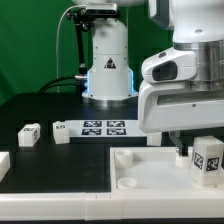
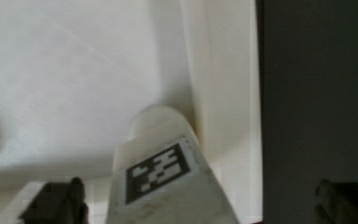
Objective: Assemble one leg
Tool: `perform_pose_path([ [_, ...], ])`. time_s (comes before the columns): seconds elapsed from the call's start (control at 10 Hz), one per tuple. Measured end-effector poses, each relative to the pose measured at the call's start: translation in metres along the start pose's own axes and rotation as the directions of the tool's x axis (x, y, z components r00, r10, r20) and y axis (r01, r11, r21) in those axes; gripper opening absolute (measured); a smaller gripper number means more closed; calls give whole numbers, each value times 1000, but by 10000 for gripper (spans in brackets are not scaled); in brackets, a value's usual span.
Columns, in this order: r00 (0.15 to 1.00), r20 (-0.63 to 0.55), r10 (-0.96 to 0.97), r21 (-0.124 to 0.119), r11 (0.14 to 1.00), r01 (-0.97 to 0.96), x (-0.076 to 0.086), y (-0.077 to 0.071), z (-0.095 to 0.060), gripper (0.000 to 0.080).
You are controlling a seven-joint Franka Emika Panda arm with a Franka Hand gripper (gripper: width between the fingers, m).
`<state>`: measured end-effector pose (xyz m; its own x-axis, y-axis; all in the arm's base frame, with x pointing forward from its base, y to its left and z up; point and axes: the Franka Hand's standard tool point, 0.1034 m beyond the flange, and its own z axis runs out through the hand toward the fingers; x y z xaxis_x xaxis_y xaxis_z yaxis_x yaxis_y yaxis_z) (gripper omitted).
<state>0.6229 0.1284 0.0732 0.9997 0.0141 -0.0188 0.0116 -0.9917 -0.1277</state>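
Observation:
A leg (image 1: 207, 160), a small white block with a black-and-white tag, stands on the big white tray (image 1: 150, 180) at the exterior view's right. In the wrist view this leg (image 2: 158, 165) sits on the tray floor beside the raised rim (image 2: 220, 80). My gripper (image 1: 190, 148) hangs right over it. Its two dark fingertips (image 2: 60, 202) stand wide apart on either side of the leg, with a gap on each side, so my gripper (image 2: 202, 205) is open and not touching it. A second leg (image 1: 28, 134) lies on the black table at the exterior view's left.
The marker board (image 1: 95, 128) lies at the table's middle, in front of the robot base (image 1: 107, 70). Another white piece (image 1: 3, 165) shows at the exterior view's left edge. The tray has a round corner socket (image 1: 127, 183). Black table (image 2: 318, 80) lies beyond the tray rim.

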Motion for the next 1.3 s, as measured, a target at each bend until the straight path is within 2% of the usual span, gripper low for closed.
perform_pose_path([
  [0.1, 991, -3, -131, -1, 991, 131, 0, 1, 0, 649],
  [0.2, 991, -3, -131, 0, 991, 131, 0, 1, 0, 649],
  [0.4, 991, -3, -131, 0, 991, 131, 0, 1, 0, 387],
  [0.5, 992, -3, -130, -2, 992, 130, 1, 3, 0, 387],
  [0.6, 992, -3, -123, -9, 992, 123, 1, 8, 0, 299],
  [0.8, 997, -3, -83, -8, 997, 83, 1, 7, 0, 299],
  [0.9, 997, -18, 70, 6, 998, -70, 3, 7, -2, 299],
  [1.1, 909, -30, 415, 40, 909, -414, 2, 9, -2, 298],
  [1.3, 794, -19, 607, 47, 794, -606, 2, 9, -2, 296],
])
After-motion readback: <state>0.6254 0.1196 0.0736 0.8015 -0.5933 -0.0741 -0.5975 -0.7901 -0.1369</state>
